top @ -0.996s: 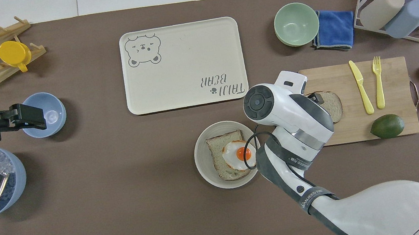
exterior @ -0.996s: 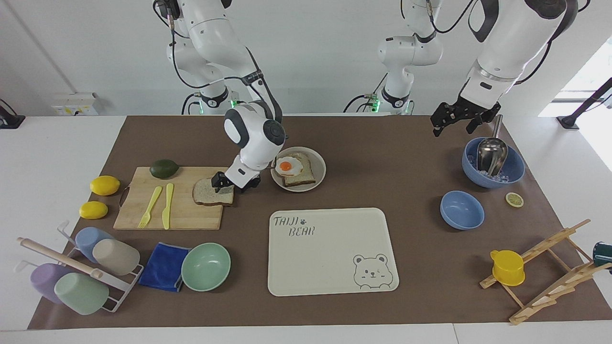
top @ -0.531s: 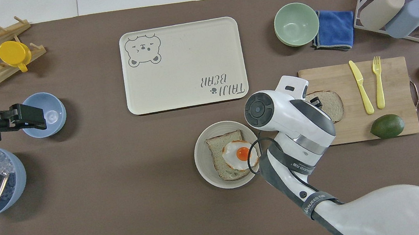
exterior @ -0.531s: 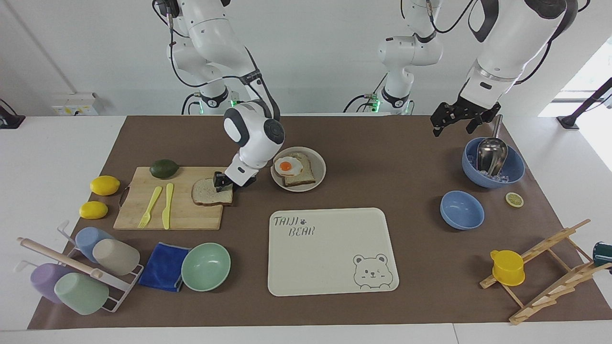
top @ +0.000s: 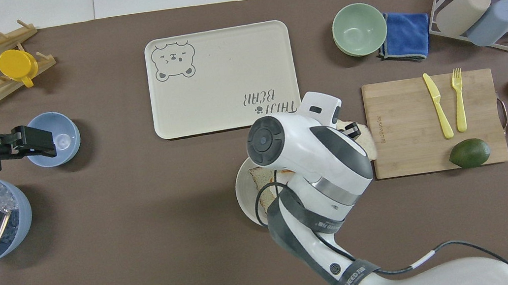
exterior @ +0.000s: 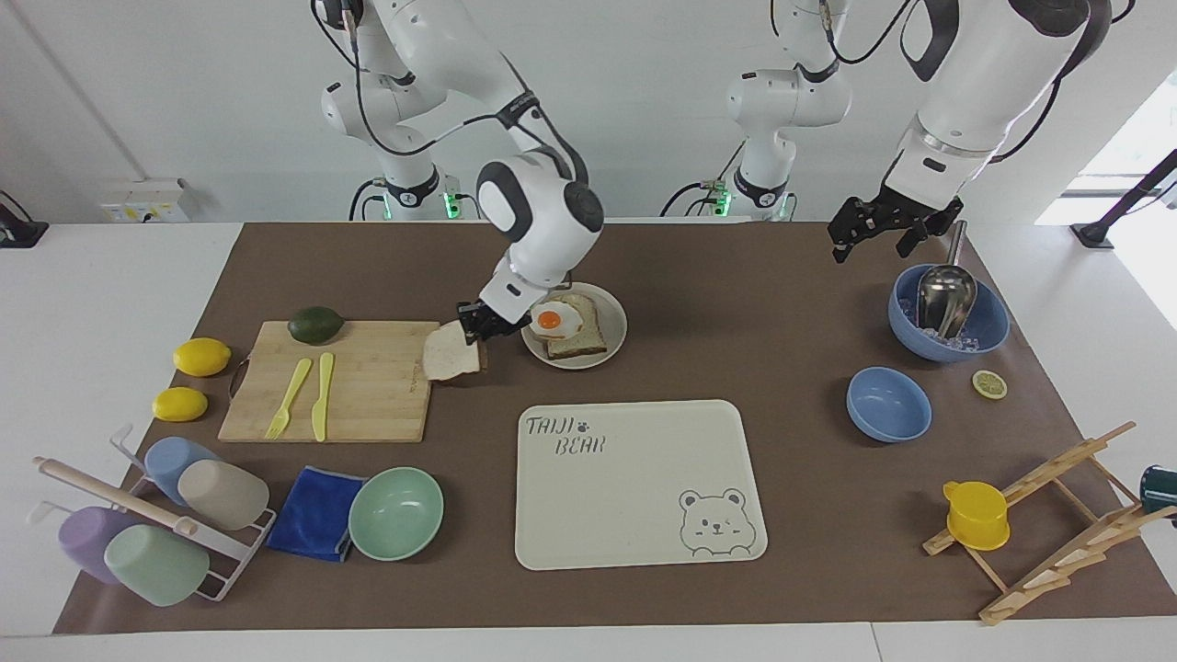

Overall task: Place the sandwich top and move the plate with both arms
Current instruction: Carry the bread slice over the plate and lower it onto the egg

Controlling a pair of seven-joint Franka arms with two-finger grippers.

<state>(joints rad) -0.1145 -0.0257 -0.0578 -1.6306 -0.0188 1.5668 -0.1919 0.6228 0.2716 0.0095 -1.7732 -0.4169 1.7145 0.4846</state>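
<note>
The bench (exterior: 736,303) carries a brown mat, and on it the biggest item is the cream bear-printed tray (exterior: 634,496), lying farther from the robots than the plate. Next in size is the wooden cutting board (exterior: 368,405), toward the right arm's end of the bench, with a yellow fork (exterior: 290,397) and yellow knife (exterior: 322,395) lying side by side on it and a dark green avocado (exterior: 315,324) at its edge nearer the robots.

The right arm (exterior: 542,221) reaches down between the board and the plate. Its right hand (exterior: 478,324) is closed on the sandwich top (exterior: 451,354), pinching 1 edge so the slice hangs tilted in the air over the board's corner and the mat just beside the plate. In the overhead view the arm's wrist covers most of the slice and much of the plate.

The left arm (exterior: 965,92) waits, with the left hand (exterior: 878,230) held over the mat close to a blue bowl (exterior: 984,326) that holds ice and a metal scoop (exterior: 942,294); its fingers stand apart, gripping nothing.

The plate (exterior: 618,326) sits on the mat near the middle of the bench, bearing 1 bread slice (exterior: 584,340) topped with a fried egg (exterior: 554,320).
</note>
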